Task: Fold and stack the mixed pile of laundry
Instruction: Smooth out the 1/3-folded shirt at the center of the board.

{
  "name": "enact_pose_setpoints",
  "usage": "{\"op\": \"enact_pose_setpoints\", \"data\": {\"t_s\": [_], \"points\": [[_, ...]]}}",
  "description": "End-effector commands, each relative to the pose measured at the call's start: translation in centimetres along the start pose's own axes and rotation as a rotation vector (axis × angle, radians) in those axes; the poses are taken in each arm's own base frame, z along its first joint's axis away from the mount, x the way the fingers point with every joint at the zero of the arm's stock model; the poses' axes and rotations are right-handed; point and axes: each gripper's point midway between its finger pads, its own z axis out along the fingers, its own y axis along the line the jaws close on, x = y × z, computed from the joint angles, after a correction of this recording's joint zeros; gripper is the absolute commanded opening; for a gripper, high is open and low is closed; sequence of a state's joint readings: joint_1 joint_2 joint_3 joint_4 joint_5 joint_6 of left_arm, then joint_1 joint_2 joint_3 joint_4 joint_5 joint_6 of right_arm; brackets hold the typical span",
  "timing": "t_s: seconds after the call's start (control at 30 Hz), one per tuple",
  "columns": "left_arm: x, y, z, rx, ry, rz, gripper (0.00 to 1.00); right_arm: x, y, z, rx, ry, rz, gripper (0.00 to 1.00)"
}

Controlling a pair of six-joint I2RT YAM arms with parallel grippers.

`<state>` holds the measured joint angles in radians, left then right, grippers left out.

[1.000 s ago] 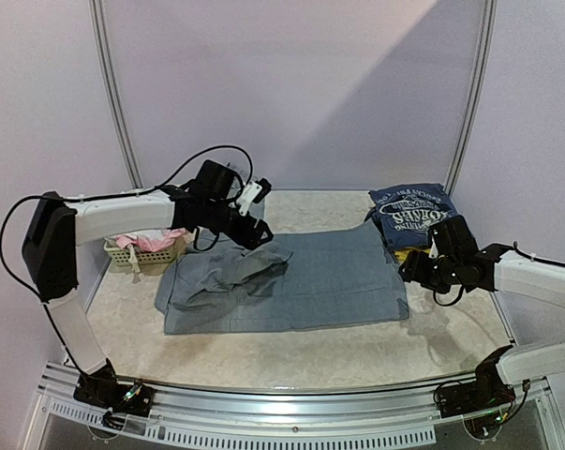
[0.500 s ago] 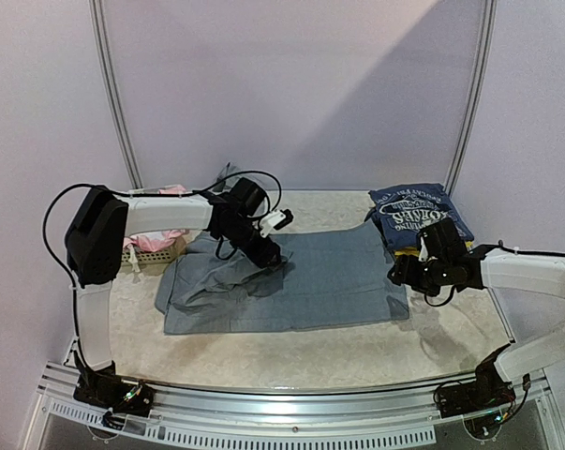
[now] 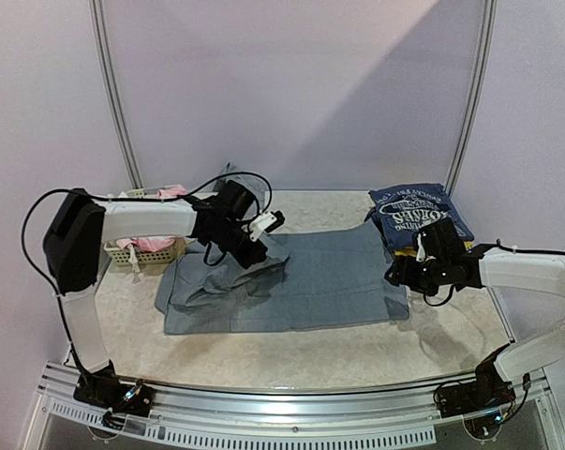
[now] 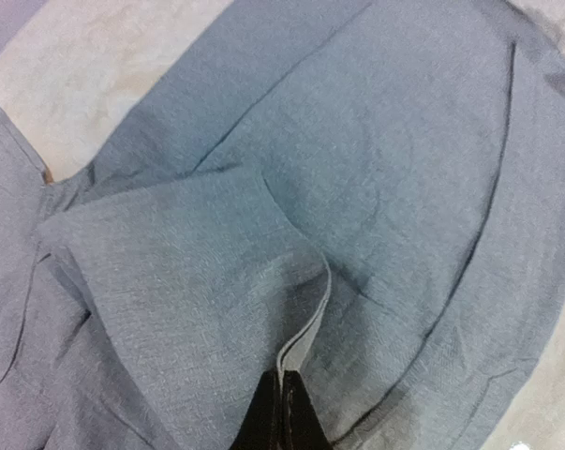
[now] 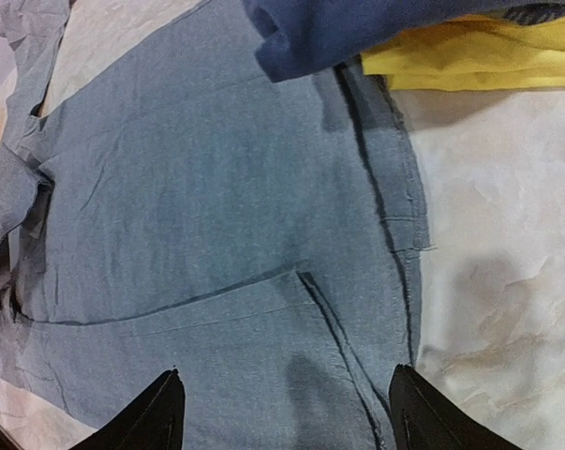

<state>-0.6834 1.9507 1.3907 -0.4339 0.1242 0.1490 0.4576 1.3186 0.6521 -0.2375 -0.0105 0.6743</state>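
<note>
A large grey shirt lies spread across the middle of the table (image 3: 357, 352). The left gripper (image 4: 282, 417) is pinched tight on a raised fold of it, toward the table's left side. The right gripper (image 5: 287, 412) hovers over the shirt's right edge with its fingers wide apart, holding nothing. A folded navy printed tee (image 3: 418, 214) rests on yellow cloth (image 5: 469, 61) near the far right corner.

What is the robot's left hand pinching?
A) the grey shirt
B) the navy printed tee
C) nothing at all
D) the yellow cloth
A: the left wrist view shows the left hand shut on a raised fold of the grey shirt.
</note>
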Motion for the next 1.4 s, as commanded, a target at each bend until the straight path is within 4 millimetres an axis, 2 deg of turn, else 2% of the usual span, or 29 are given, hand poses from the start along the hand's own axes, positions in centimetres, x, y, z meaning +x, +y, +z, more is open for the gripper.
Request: {"op": "enact_pose_setpoints", "data": {"t_s": [0.0,0.23,0.37,0.4,0.57,0.63,0.93,1.0,1.07,1.2,1.23,1.3,1.37], "points": [[-3.5,-1.2,-5.3,-0.01,-0.217,-0.001,0.0,-1.2,4.2,-1.0,-0.173,-0.003,-0.066,0.76],[-1.2,-2.5,-8.5,0.004,-0.352,-0.069,0.0,-1.3,9.5,-2.4,-0.329,0.003,-0.171,0.77],[1.2,-3.6,-9.0,0.02,-0.364,-0.103,0.0,-1.2,12.1,-2.3,-0.37,0.013,-0.221,0.78],[1.3,-3.9,-9.3,0.025,-0.389,-0.1,0.0,-1.2,12.7,-2.3,-0.38,0.015,-0.228,0.78],[4.4,-5.3,-10.2,0.04,-0.383,-0.123,0.0,-0.5,15.8,-0.8,-0.425,0.059,-0.259,0.78],[5.6,-5.4,-10.5,0.033,-0.376,-0.14,0.0,-0.9,17.6,-0.5,-0.45,0.065,-0.278,0.78],[9.8,-4.7,-11.1,-0.052,-0.361,-0.277,0.0,-1.0,22.7,4.8,-0.505,0.189,-0.292,0.79],[11.6,-4.6,-10.8,-0.072,-0.289,-0.299,0.0,-0.8,23.7,5.8,-0.515,0.221,-0.296,0.79],[12.5,-4.4,-10.7,-0.095,-0.258,-0.328,0.07,-0.8,25.1,6.4,-0.536,0.24,-0.308,0.8],[12.6,-4.3,-11.2,-0.116,-0.266,-0.35,0.57,0.2,25.5,8.0,-0.53,0.282,-0.323,0.8],[12.2,-4.1,-11.5,-0.128,-0.275,-0.35,0.64,0.3,25.4,8.4,-0.523,0.286,-0.323,0.8],[11.4,-3.7,-12.1,-0.151,-0.283,-0.34,0.76,0.5,25.1,8.8,-0.508,0.292,-0.325,0.8],[10.3,-3.4,-12.4,-0.171,-0.279,-0.323,0.81,0.7,24.7,8.9,-0.497,0.296,-0.328,0.8]]}}
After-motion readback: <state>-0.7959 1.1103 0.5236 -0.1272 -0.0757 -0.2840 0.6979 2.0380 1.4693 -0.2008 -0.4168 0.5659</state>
